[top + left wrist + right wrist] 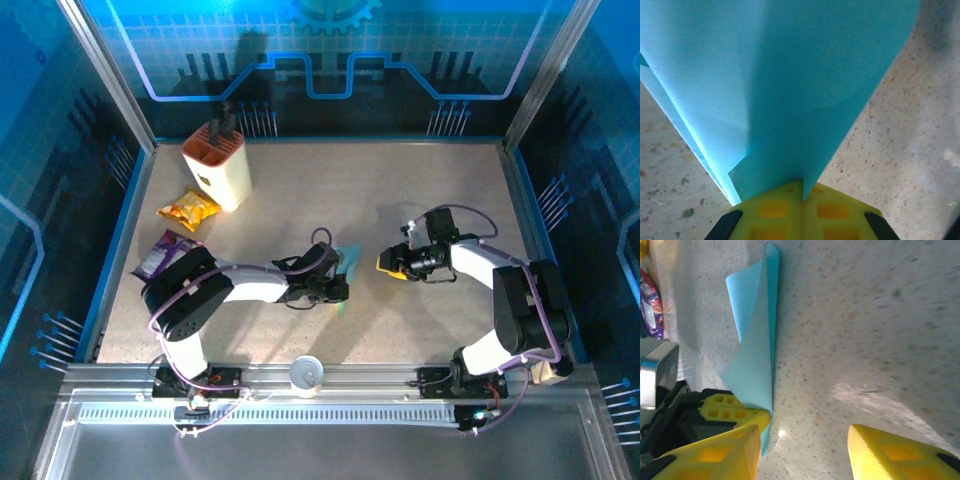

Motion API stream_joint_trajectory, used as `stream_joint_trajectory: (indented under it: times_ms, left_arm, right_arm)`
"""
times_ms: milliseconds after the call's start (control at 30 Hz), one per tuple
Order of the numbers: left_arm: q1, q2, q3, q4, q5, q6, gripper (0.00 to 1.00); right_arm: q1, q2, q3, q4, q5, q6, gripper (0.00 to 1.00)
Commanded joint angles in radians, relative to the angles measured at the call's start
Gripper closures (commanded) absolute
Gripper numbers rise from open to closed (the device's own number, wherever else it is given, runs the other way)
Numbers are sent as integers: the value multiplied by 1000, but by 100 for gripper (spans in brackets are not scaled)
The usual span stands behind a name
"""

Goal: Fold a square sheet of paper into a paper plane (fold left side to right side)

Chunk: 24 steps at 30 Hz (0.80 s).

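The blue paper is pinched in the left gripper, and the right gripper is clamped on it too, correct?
Not quite. The left gripper does pinch the blue paper, but the right gripper is open, jaws apart and not closed on it; the right wrist view shows this.

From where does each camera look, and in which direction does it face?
Top external: above and behind the bases, looking down at the table; both arms show, left tool and right tool beside the blue sheet.
Left wrist: on the left arm, looking along its shut fingers at the sheet they pinch.
Right wrist: on the right arm, looking past its open fingers across the table at the sheet.
Shared: both wrist views show the pinched sheet.
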Motion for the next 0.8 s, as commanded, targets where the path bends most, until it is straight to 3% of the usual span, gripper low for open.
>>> stream_joint_trajectory:
  times_ms: [0, 233, 500, 767]
  left_arm:
    - [26, -24, -76, 191, 92, -90, 100]
    - [50, -27, -198, 450, 137, -167, 100]
    - [50, -90, -254, 497, 129, -154, 100]
    - [51, -39, -287, 603, 143, -213, 100]
  right_arm:
    - [49, -23, -34, 110, -37, 57, 47]
    - [160, -22, -47, 219, 5, 126, 47]
    - [240, 3, -25, 285, 38, 166, 47]
    - [289, 42, -19, 349, 72, 215, 47]
